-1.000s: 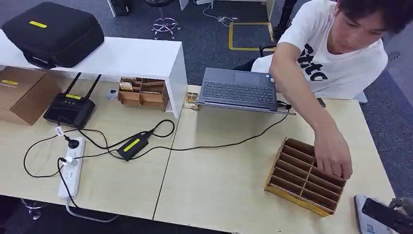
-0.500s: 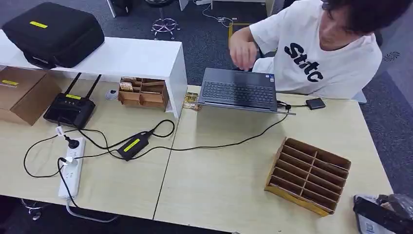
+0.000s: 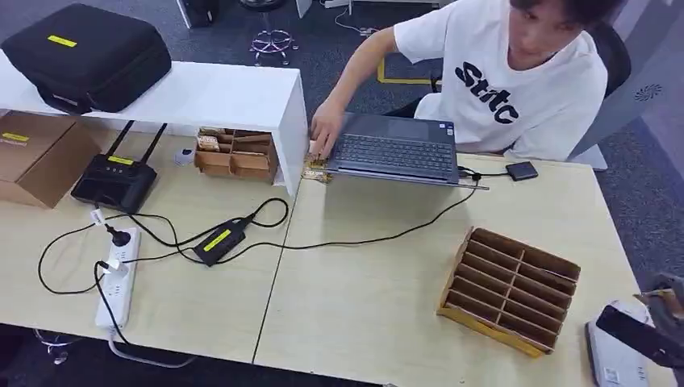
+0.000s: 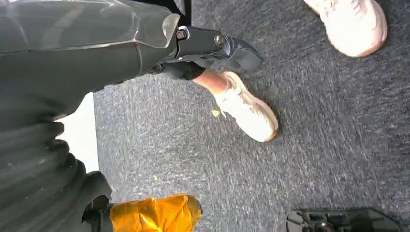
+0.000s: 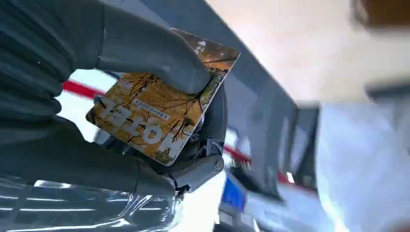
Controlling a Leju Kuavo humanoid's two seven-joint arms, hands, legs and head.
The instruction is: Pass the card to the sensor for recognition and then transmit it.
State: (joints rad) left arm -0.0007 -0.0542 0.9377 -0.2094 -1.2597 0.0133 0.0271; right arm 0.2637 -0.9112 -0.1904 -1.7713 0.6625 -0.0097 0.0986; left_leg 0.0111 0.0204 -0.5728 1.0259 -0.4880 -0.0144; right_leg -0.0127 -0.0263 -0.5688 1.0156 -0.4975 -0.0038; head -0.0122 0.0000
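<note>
My right hand (image 5: 145, 92) pinches an orange card (image 5: 159, 116) printed with autumn trees between its thumb and fingers. In the head view this hand (image 3: 665, 310) is at the table's near right corner, above a white and blue sensor (image 3: 615, 363) lying on the table. The card does not touch the sensor. My left hand (image 4: 212, 46) hangs down over dark carpet, fingers stretched out and holding nothing.
A slotted cardboard rack (image 3: 510, 290) stands just left of the sensor. A person (image 3: 516, 89) sits behind the laptop (image 3: 395, 149), one hand (image 3: 327, 129) at its left edge. Cables, an adapter (image 3: 216, 240) and a power strip (image 3: 117, 278) lie on the left.
The person's hand left the slotted rack, rose over the laptop, then came down at the laptop's left edge. My right hand moved well up over the sensor.
</note>
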